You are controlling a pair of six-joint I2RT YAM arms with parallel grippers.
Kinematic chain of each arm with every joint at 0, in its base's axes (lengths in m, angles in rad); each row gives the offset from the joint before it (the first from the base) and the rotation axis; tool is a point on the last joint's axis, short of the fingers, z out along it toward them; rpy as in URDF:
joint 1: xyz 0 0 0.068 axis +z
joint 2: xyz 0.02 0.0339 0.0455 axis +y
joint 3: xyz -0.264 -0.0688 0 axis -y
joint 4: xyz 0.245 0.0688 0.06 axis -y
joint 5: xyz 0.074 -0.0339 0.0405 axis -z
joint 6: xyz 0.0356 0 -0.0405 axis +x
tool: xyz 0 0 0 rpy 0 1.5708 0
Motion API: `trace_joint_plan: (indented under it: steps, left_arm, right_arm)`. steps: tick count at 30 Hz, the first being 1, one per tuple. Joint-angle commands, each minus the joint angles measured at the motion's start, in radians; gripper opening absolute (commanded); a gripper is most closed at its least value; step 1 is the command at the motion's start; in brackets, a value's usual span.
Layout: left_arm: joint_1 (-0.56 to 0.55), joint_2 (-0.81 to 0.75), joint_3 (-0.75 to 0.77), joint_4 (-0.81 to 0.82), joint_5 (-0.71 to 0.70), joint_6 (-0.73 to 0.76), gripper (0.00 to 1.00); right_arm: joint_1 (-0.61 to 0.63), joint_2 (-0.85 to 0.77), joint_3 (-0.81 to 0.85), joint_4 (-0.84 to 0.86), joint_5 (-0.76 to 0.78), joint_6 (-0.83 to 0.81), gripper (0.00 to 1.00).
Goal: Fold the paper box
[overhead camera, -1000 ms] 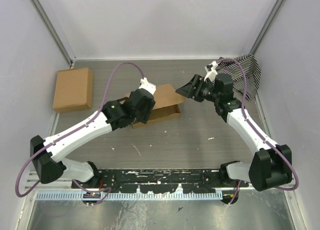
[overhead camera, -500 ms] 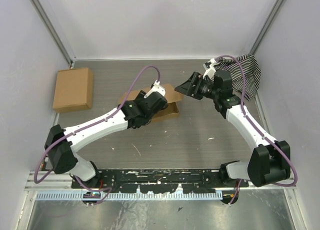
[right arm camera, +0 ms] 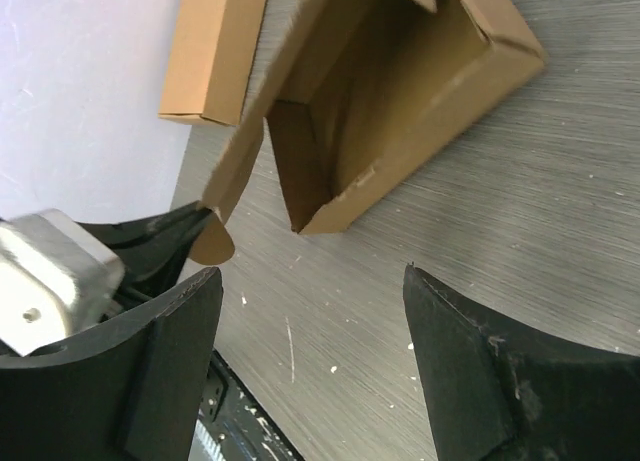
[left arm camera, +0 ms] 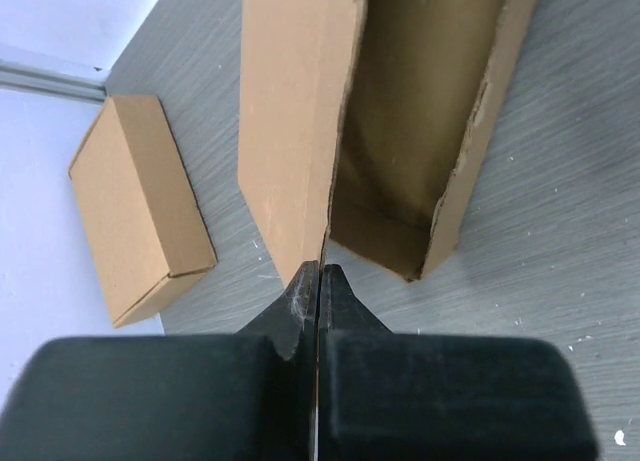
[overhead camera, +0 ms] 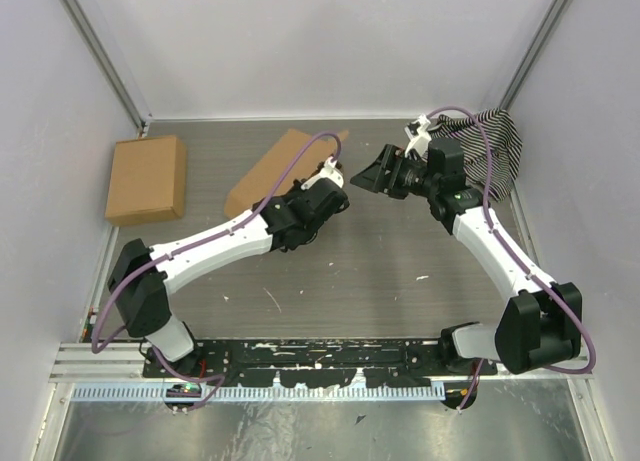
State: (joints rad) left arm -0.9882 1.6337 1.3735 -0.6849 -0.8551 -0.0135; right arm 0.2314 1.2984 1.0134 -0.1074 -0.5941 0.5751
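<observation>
The paper box (overhead camera: 275,169) is a brown cardboard tray with its long lid flap raised on edge over it. In the left wrist view the lid (left arm camera: 295,111) stands upright beside the open tray (left arm camera: 420,131). My left gripper (left arm camera: 318,273) is shut on the lid's near edge; from above it sits at the box's front side. My right gripper (overhead camera: 377,176) hovers open just right of the box, touching nothing. Its wrist view shows its fingers wide apart (right arm camera: 310,281), with the tray (right arm camera: 400,111) beyond and the lid's rounded tab (right arm camera: 213,236) pinched by the left fingers (right arm camera: 150,236).
A ready-formed brown cardboard box (overhead camera: 147,178) lies at the back left, near the left wall. It also shows in both wrist views (left arm camera: 135,206) (right arm camera: 215,51). A black-and-white striped cloth (overhead camera: 495,146) is bunched in the back right corner. White specks dot the grey table (overhead camera: 400,271).
My left gripper has moved slightly back and shut on the lid flap's edge, and the lid now stands raised over the tray. The right arm has barely moved.
</observation>
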Motion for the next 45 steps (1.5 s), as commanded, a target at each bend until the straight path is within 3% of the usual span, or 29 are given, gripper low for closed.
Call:
trace_joint_plan:
  steps: [1, 6, 12, 18, 25, 37, 45]
  left_arm:
    - [0.011, 0.017, 0.056, 0.077, -0.035, 0.059, 0.0]
    - [0.012, 0.019, 0.092, 0.092, 0.011, 0.118, 0.0]
    - [0.011, -0.022, 0.157, 0.055, 0.18, 0.191, 0.0]
    - [0.01, -0.115, 0.181, 0.068, 0.325, 0.285, 0.0]
    - [0.011, -0.177, 0.241, -0.007, 0.544, 0.287, 0.0]
    - [0.011, -0.184, 0.247, -0.057, 0.584, 0.28, 0.0]
    - [0.01, -0.195, 0.228, -0.037, 0.579, 0.279, 0.0]
  right_arm:
    - [-0.003, -0.027, 0.053, -0.02, 0.039, -0.068, 0.78]
    - [-0.003, -0.064, 0.035, -0.085, 0.164, -0.132, 0.78]
    - [-0.003, -0.058, -0.001, -0.17, 0.284, -0.18, 0.77]
    - [-0.003, -0.085, -0.044, -0.162, 0.29, -0.244, 0.74]
    - [-0.003, -0.092, 0.018, -0.185, 0.329, -0.326, 0.72]
    - [-0.003, 0.01, 0.177, -0.247, 0.461, -0.434, 0.71]
    - [-0.003, 0.024, 0.193, -0.27, 0.428, -0.463, 0.67]
